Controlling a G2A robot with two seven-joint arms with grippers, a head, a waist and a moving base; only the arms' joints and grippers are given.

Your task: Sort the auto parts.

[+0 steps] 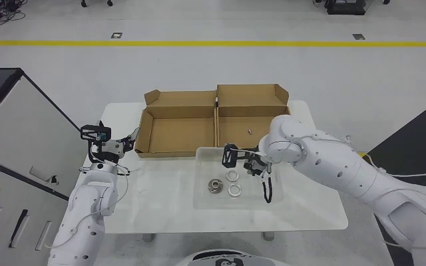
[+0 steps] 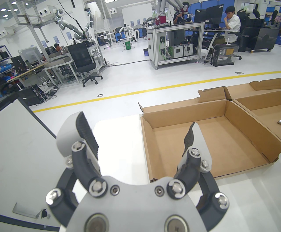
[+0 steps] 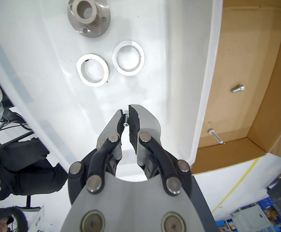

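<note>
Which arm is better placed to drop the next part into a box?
Right. Its jaws are shut on a small bolt over the white tray, beside the cardboard box holding two bolts. The left arm's jaws stand open and empty near the other box.

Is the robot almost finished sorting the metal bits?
Not yet. Done: two small silver bolts lie in the brown cardboard box. In hand: the right hand is shut on a third small bolt over the white plastic tray. Still to go: two flat silver rings and one round silver flanged hub in the tray.
</note>
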